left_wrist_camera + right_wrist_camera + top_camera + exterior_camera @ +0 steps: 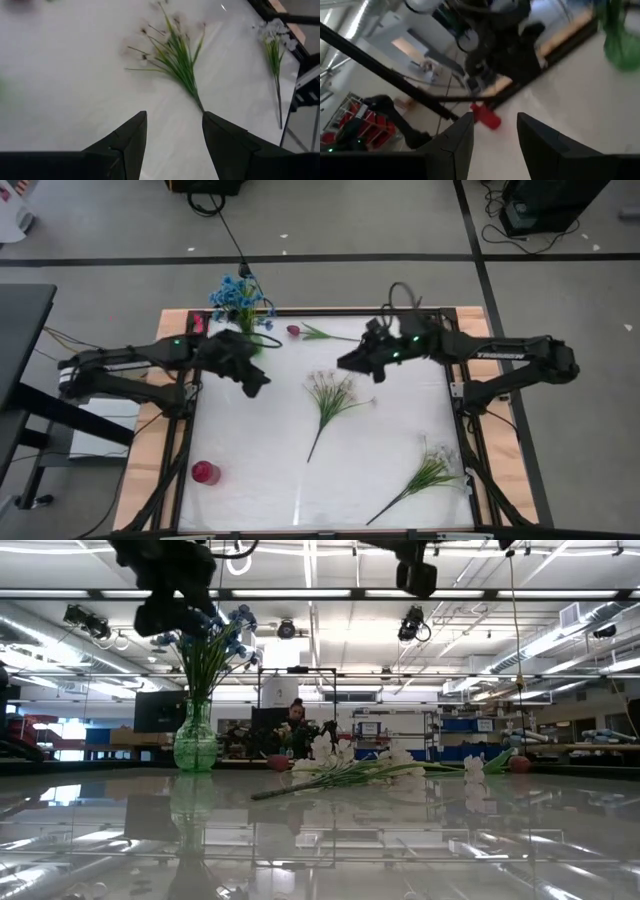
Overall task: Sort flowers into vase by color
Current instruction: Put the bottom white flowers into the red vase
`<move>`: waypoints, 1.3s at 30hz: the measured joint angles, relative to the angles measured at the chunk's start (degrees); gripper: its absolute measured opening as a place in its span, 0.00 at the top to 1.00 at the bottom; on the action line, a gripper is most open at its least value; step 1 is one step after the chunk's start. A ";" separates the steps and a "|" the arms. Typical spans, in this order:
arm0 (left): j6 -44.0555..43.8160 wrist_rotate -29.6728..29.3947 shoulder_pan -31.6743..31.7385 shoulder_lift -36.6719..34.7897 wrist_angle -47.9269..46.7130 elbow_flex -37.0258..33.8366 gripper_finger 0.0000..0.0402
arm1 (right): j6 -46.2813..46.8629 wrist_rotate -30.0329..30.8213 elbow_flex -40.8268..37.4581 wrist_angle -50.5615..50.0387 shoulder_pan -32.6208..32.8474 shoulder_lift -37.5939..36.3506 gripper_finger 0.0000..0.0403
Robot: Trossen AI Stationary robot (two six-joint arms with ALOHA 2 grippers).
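While the white desk (250, 450) fills the wooden frame seen from above, its glossy top mirrors the ceiling lights in the low view. A green glass vase (195, 745) stands toward eleven o'clock on the desk, holding the blue flowers (238, 298). One white sprig (330, 398) lies near the centre, and a second white sprig (425, 475) lies toward five o'clock, well apart from the first. A dark pink tulip bud (294, 331) with its green stem lies at twelve o'clock by the far edge. A small red object (205, 472) sits toward eight o'clock.

The left pincer (172, 132) hangs above the desk just beside the vase, its fingers spread and holding nothing, with the centre sprig ahead of it. The right pincer (494, 131) hangs above the desk toward one o'clock, fingers likewise apart and empty.

Beyond the desk lies a grey floor with dark tape lines and cables. The low view shows a wide hall with strip lights, shelving, and a seated person (297, 725) far back.
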 joint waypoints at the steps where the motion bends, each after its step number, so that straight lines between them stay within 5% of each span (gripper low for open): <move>1: 0.00 0.00 -0.66 0.91 0.71 0.00 0.51 | 1.10 -0.02 0.00 -0.22 0.66 0.96 0.60; 11: -7.96 -1.94 -5.49 7.12 4.31 0.00 0.51 | 19.89 -1.67 -0.02 -19.37 8.28 8.50 0.60; 19: -9.27 -2.80 -9.31 12.94 5.24 0.00 0.51 | 36.90 3.04 -0.02 -30.43 20.06 12.53 0.60; 25: 0.06 -2.23 -9.83 15.16 6.89 0.00 0.51 | 59.24 10.27 -0.04 -36.93 29.76 11.76 0.60; 31: 8.90 4.42 -8.23 14.86 7.03 0.02 0.51 | 87.02 17.60 -0.02 -38.04 42.58 12.43 0.58; 39: 14.78 8.57 -10.12 14.81 6.92 0.04 0.51 | 92.99 -2.10 -0.04 -39.12 46.63 18.10 0.43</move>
